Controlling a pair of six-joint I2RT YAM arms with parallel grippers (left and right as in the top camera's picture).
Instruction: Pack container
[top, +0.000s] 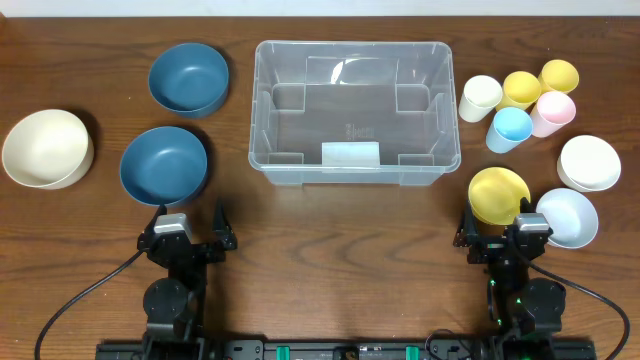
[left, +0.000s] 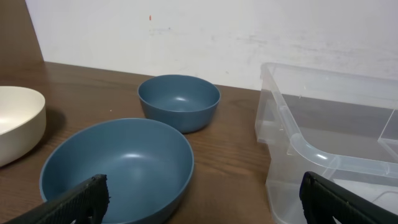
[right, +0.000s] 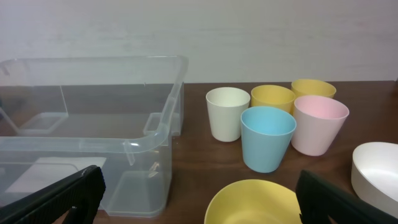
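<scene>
Left end effector (top: 190, 214) wide-jawed, container (top: 352, 108) ahead to its right.

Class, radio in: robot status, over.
Left gripper, right gripper open, empty. Container empty, unpacked. Yellow bowl close before right gripper.

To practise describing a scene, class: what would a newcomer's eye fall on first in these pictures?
The big clear container stands empty at the middle of the table, the largest thing in view. To its right a tight cluster of pastel cups draws the eye, with a yellow bowl nearer the robot. On the left sit a near blue bowl, a far blue bowl and a cream bowl.
</scene>
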